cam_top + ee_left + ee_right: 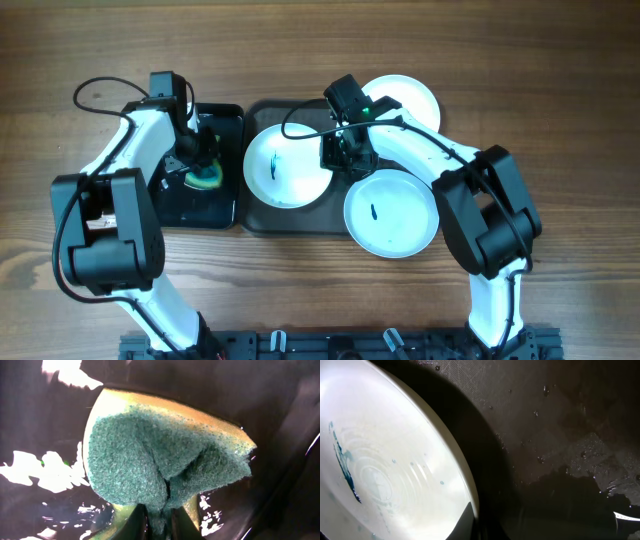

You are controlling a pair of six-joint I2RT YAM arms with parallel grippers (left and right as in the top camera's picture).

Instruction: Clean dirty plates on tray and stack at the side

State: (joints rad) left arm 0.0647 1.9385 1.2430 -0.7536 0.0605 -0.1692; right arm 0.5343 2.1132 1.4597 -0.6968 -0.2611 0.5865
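A white plate with a blue smear lies on the left part of the dark grey tray. My right gripper is shut on its right rim; in the right wrist view the rim sits between the fingers, and the plate shows a blue streak. A second smeared plate lies at the front right, overlapping the tray's edge. A third plate lies at the back right, partly hidden by the arm. My left gripper is shut on a green and yellow sponge.
The sponge sits over a small glossy black tray left of the grey tray; its wet surface shows in the left wrist view. The grey tray's wet floor shows in the right wrist view. Bare wooden table surrounds both trays.
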